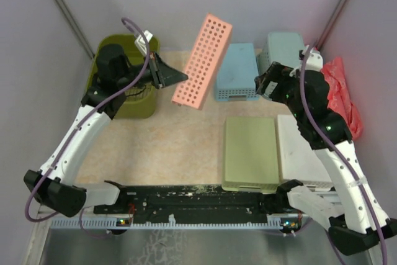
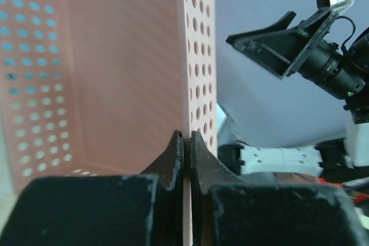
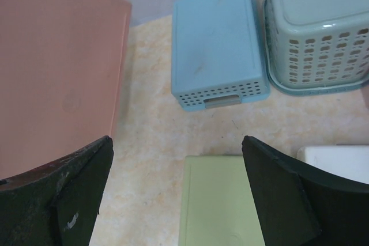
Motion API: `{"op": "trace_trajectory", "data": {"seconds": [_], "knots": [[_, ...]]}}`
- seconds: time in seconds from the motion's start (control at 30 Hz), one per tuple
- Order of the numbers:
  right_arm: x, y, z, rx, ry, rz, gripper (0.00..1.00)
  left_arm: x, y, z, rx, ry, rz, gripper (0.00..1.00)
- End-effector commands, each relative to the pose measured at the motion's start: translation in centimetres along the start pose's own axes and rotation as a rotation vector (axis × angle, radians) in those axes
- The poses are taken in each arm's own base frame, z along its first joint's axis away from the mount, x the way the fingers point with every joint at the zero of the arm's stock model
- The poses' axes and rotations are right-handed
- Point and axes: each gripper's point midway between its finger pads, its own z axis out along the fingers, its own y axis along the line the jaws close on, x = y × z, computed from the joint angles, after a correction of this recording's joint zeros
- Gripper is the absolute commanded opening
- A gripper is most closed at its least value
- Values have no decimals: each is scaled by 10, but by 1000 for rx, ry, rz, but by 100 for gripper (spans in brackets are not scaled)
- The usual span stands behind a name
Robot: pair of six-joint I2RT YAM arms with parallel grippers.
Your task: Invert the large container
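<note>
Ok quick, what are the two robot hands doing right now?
Left hand: closed, pinching the wall of the pink perforated basket.
Right hand: open, holding nothing.

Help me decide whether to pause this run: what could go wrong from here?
1. The left tool pinches only one thin wall of the pink perforated basket, which hangs tilted above the table; it could slip or twist out.
2. If it fell, it would likely strike the blue box beside it.
3. The olive-green tub, the biggest container, sits behind the left arm, apparently open side up; the flip may go to the wrong container.
</note>
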Motion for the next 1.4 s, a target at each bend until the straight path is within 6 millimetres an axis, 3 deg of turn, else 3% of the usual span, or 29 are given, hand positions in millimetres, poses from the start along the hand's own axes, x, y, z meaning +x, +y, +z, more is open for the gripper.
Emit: {"op": "trace_trajectory", "data": {"seconds": [0.0, 0.13, 0.3, 0.5, 0.67, 0.97, 1.27, 1.37], "knots": [[-5, -18, -20, 62, -68, 20, 93, 9, -32, -9, 212, -78, -154, 0], [4, -24, -29, 68, -57, 28, 92, 33, -11, -10, 184, -107, -257, 0], [18, -23, -24, 54, -11, 42, 92, 43, 3, -4, 214, -113, -363, 0], [24, -20, -22, 39, 12, 46, 92, 58, 45, -7, 183, -161, -553, 0], [29, -15, -17, 13, 37, 45, 92, 68, 80, -6, 125, -186, -610, 0], [35, -13, -11, 4, 58, 45, 92, 91, 117, 1, 98, -161, -693, 0], [40, -10, -7, -5, 76, 55, 92, 136, 178, -3, -69, -75, -710, 0], [40, -10, -6, -5, 80, 53, 92, 144, 196, -10, -156, -55, -675, 16]]}}
